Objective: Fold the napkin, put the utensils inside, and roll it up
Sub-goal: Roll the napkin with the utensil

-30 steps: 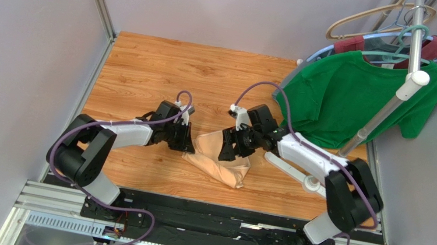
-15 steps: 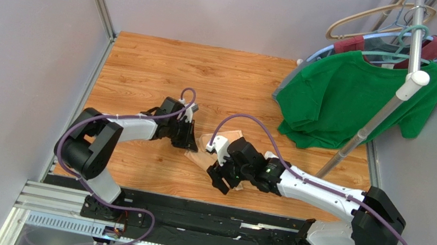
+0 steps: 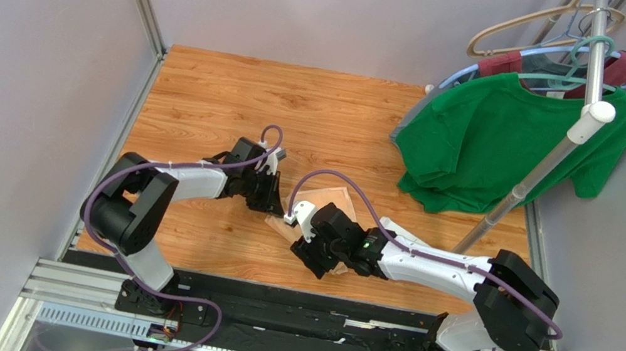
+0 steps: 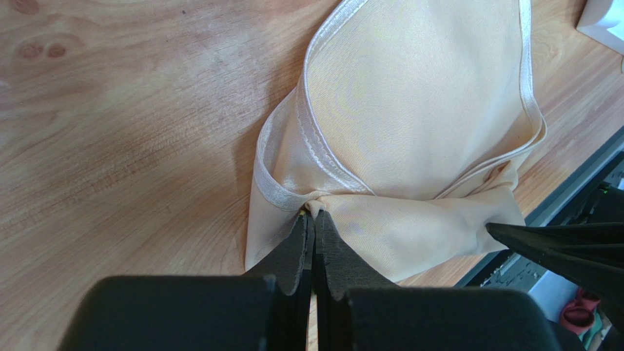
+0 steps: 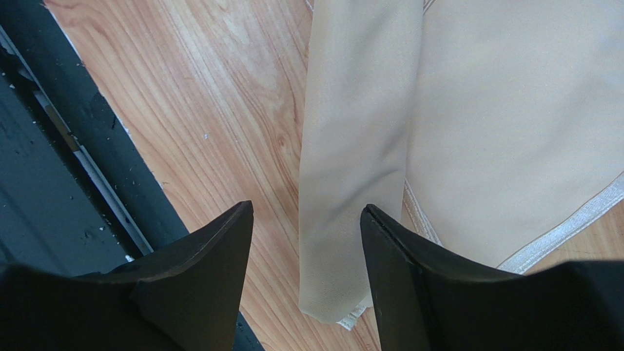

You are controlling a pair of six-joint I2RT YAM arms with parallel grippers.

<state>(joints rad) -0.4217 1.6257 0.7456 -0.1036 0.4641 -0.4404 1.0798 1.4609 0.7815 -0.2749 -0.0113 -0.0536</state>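
The left pincer was clenched, its two black tips pressed together on a gathered bit of the napkin's shiny hem, at the cloth's left side where the border bunched into a small knot. From that pinch the peach-tan cloth spread away in folded layers, one hemmed flap lying over another, flat on the wooden table. The right pincer was released, its dark fingers standing well apart on either side of a long folded ridge of the napkin; whether either finger touched the cloth could not be told. That ridge ended close to the table's near edge, with the black rail just beyond it. From above, the left pincer and the right pincer sat near each other at the napkin, which lay near the front middle of the table, largely covered by the right arm. Well apart, at the far right corner, a green T-shirt hung from a hanger beside a rack pole.
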